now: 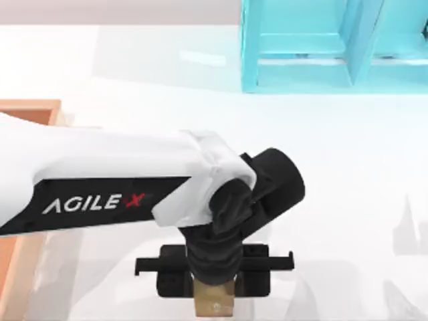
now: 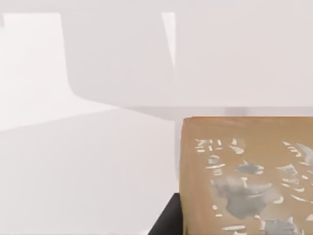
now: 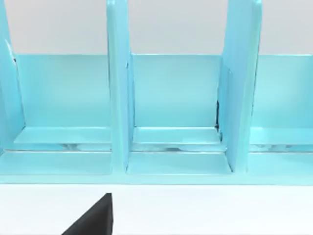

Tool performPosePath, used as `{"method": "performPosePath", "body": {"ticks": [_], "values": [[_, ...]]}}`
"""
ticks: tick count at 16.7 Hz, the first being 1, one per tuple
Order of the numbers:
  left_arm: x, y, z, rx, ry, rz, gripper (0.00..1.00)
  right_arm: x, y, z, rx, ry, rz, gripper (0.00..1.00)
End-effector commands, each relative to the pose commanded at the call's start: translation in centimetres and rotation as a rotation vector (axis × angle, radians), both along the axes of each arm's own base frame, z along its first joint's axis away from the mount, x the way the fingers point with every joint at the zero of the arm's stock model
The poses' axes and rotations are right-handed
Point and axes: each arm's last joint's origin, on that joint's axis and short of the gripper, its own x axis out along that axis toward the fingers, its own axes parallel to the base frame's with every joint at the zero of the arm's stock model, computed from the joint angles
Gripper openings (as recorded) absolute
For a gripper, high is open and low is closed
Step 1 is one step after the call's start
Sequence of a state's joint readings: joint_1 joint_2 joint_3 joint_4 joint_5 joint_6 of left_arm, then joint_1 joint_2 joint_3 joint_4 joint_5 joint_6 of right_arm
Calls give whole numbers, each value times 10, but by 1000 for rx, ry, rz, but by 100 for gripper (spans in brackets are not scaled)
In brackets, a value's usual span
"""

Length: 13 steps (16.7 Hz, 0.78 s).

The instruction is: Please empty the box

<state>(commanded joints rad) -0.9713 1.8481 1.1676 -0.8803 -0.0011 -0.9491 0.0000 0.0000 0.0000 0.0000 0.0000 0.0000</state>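
- The bench is white; the cyan shelf stands at its far side, right of centre, and the right wrist view faces its bays from close by.
- The box sits at the bench's left edge, mostly hidden under the left arm.
- That arm reads "AGILEX" on its black side panel.
- The left tool hangs near the front edge, right of the box, clamped on a tan cube with a worn white mark.
- Judged step: carrying the cube away from the box. The next move calls for lowering it onto bare bench and letting go.
- Right tool: I cannot tell its state.
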Motion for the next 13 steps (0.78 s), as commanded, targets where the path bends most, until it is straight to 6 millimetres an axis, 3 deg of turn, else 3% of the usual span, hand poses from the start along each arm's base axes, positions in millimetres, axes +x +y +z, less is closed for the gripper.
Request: {"method": "performPosePath", "body": {"ticks": [5, 13], "values": [[-1, 1, -10, 7, 5, 0, 0, 0, 0, 0, 0, 0, 0, 100], [-1, 1, -10, 7, 5, 0, 60, 0, 0, 0, 0, 0, 0, 100]]}}
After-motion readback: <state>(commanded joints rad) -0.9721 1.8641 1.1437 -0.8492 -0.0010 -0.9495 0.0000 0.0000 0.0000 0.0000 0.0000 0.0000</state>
